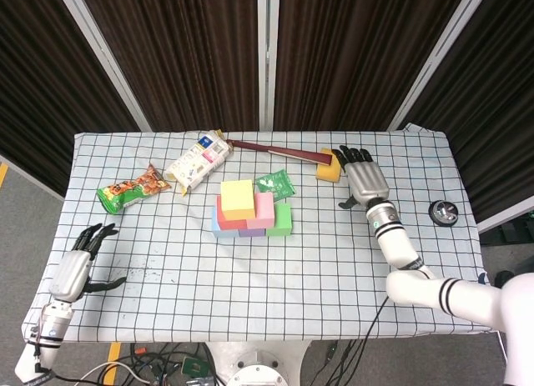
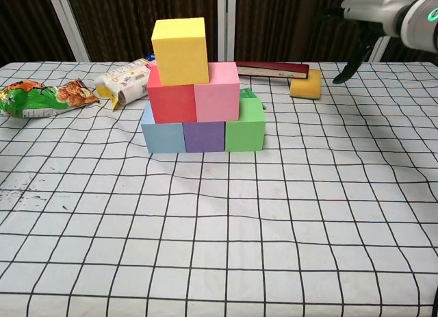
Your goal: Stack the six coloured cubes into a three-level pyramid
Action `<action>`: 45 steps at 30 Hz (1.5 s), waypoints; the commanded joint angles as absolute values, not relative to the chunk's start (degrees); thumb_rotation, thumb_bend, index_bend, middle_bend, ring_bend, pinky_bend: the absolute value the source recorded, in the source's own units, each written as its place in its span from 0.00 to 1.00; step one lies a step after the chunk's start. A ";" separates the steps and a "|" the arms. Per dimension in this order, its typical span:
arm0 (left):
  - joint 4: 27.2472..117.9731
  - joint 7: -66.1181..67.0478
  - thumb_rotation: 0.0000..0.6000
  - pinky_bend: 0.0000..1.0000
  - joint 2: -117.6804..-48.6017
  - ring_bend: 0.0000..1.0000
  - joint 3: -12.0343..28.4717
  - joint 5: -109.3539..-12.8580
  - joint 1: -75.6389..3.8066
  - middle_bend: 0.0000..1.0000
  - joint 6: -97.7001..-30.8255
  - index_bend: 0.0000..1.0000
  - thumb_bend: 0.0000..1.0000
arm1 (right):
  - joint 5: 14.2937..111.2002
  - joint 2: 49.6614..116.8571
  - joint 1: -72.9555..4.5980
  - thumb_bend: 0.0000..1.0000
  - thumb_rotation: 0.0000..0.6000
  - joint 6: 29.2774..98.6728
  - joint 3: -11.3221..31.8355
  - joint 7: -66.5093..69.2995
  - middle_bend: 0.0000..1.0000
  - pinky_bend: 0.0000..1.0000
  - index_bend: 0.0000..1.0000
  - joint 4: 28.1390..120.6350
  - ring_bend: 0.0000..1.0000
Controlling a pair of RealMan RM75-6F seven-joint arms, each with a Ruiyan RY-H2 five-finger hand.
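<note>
The six cubes stand as a pyramid near the table's middle. A light blue cube (image 2: pixel 163 137), a purple cube (image 2: pixel 204 135) and a green cube (image 2: pixel 245 125) form the bottom row. On them sit a red cube (image 2: pixel 171 97) and a pink cube (image 2: pixel 217 92). A yellow cube (image 2: pixel 180 51) (image 1: pixel 238 199) tops the red one, set to the left. My right hand (image 1: pixel 366 179) (image 2: pixel 373 12) hovers open to the right of the stack, holding nothing. Over the table's front-left part, my left hand (image 1: pixel 78 265) hangs open and empty.
A green snack bag (image 1: pixel 132 188) and a white packet (image 1: pixel 197 162) lie at the back left. A dark red book (image 1: pixel 279 153) and a yellow sponge (image 1: pixel 329 167) lie at the back, a green sachet (image 1: pixel 274 183) behind the stack. A small black object (image 1: pixel 442 212) sits far right.
</note>
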State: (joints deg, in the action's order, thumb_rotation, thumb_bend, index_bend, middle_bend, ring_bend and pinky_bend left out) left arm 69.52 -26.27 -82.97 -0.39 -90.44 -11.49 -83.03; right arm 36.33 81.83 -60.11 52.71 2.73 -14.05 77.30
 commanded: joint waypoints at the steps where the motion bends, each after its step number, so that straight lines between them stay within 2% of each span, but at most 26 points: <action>1: 68.94 -26.81 1.00 0.07 -83.18 0.03 -0.34 -90.37 -11.34 0.17 -83.24 0.08 0.00 | 39.91 92.09 -58.09 0.00 1.00 48.45 5.81 -9.53 0.00 0.00 0.00 66.10 0.00; 6: 68.18 -27.68 1.00 0.07 -83.24 0.03 -0.43 -90.40 -11.20 0.17 -83.32 0.08 0.00 | 42.28 98.15 -57.84 0.00 1.00 47.61 9.04 -7.21 0.00 0.00 0.00 59.74 0.00; 16: 66.84 -28.73 1.00 0.07 -83.66 0.03 -0.43 -90.30 -10.95 0.17 -83.48 0.08 0.00 | 43.69 104.14 -58.42 0.00 1.00 45.97 14.91 -5.67 0.00 0.00 0.00 53.88 0.00; 27: 66.54 -29.50 1.00 0.07 -83.58 0.03 -0.51 -90.19 -11.02 0.17 -82.96 0.08 0.00 | 42.41 107.06 -58.80 0.00 1.00 42.42 17.63 -8.75 0.00 0.00 0.00 50.76 0.00; 45: 66.88 -29.96 1.00 0.07 -83.27 0.03 -0.72 -90.14 -11.04 0.17 -82.36 0.08 0.00 | 44.04 108.84 -58.41 0.00 1.00 41.40 20.43 -9.83 0.00 0.00 0.00 49.27 0.00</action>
